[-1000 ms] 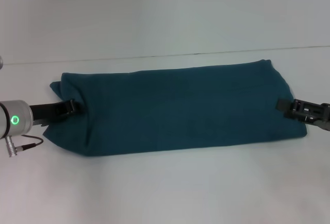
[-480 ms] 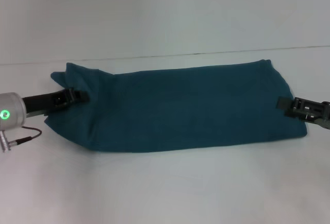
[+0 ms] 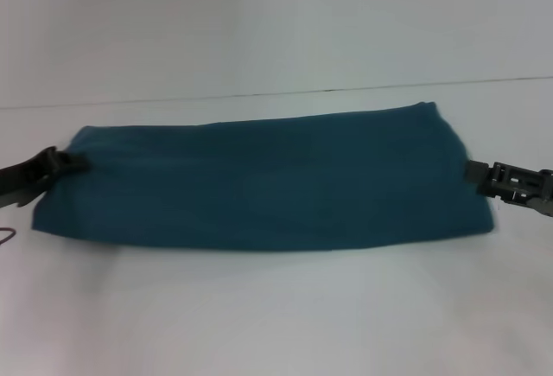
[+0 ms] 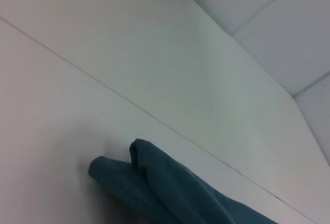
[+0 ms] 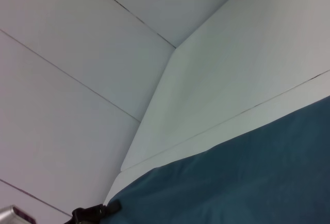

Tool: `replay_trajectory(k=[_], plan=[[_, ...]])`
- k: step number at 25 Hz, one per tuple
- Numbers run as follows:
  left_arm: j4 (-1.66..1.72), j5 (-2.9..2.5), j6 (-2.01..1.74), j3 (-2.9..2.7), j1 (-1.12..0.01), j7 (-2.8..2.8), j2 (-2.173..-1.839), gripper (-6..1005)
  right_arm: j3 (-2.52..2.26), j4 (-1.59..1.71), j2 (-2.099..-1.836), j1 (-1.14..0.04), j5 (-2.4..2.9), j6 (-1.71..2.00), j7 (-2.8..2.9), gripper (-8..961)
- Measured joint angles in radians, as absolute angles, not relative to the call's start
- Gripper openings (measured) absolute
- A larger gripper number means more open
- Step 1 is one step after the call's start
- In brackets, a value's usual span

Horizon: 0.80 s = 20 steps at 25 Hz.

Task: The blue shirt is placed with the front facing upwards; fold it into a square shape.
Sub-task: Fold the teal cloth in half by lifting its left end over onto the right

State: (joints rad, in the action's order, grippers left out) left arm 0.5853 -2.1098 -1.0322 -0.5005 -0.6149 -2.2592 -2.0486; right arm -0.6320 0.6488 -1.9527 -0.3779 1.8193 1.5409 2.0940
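Across the middle of your head view the blue shirt (image 3: 259,181) lies as a long folded band on the white table (image 3: 276,315), its long axis running from the left edge of the frame to the right, near edge towards you and far edge close to the thin seam line behind it. You see no lettering or collar from here, only plain teal cloth.

At the left end of the band your left gripper (image 3: 65,162) meets the short edge of the cloth, its dark fingers pinched partway down that edge. At the right end your right gripper (image 3: 473,171) touches the shirt's short edge about halfway up; you can see it in contact with the cloth, but its fingers are open, not closed on the fabric.

Look at your left wrist view for what the head view hides: the end of the shirt (image 4: 165,188) shows two rounded folded layers, lying on the table in the lower middle of the frame. Your right wrist view shows the shirt (image 5: 247,177) filling the lower right, and the far left gripper (image 5: 95,213) as a small dark shape at the cloth's distant edge, bottom left.
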Motion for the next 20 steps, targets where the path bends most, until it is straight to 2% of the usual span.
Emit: replay_trajectory(k=[5, 20], plan=[[0.589, -2.137, -1.024, -0.442, -0.597, -2.272, -2.035, 65, -0.632, 0.646, -1.953, -0.377, 1.819, 1.540, 2.096, 884], [0.662, -2.207, -0.984, -0.320, -0.525, -2.342, -2.022, 70, -0.618, 0.633, -1.950, -0.371, 1.819, 1.531, 2.097, 884]])
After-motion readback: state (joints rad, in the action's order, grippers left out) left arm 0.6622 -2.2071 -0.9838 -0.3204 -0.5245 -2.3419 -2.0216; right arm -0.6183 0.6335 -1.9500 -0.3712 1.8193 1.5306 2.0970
